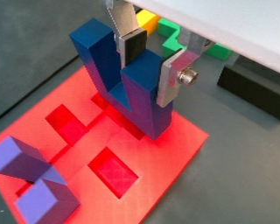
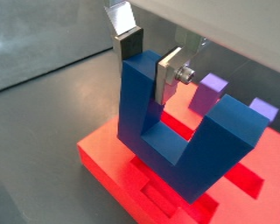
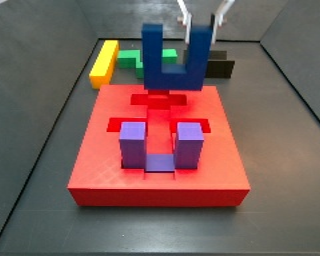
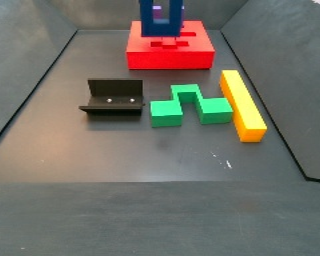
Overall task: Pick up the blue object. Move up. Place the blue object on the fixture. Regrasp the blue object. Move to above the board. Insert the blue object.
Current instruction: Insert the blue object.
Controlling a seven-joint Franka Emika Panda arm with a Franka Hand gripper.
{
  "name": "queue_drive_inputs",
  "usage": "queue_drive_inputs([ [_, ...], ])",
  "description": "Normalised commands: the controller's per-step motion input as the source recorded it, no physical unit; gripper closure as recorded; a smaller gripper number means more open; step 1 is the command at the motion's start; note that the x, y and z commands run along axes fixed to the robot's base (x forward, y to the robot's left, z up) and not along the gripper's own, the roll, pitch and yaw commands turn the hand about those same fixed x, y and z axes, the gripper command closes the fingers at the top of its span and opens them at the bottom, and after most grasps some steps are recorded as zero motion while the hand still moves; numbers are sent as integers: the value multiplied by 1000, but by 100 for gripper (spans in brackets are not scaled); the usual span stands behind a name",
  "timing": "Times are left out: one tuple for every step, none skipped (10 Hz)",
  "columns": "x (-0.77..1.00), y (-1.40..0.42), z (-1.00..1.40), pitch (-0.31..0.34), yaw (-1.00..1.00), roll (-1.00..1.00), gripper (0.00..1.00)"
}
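The hand (image 3: 203,30) is hanging above the far part of the large flat red square board (image 3: 103,165) and is gripping one prong of the dark blue U-shaped block (image 3: 170,62) between its flat silver fingers (image 1: 168,79). The block is standing upright with its base just over the recess in the board. The lighter purple U-shaped block (image 3: 160,143) is already sitting in the near slot. I think the risk is a small tilt or offset: the base could be catching on the recess edge and jamming.
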Motion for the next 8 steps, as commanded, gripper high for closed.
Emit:
queue_drive_inputs([
  [0,-3,-229,0,17,149,100],
  [-340,0,-111,-64,0,97,100],
  [-306,-20,0,-131,69,81,100],
  [-160,-54,-63,-120,123,54,100],
  [-86,-63,-111,-116,143,34,100],
  [0,-23,-134,-103,183,20,100],
  [0,0,-200,-74,229,73,100],
  [-57,0,-143,-79,171,44,100],
])
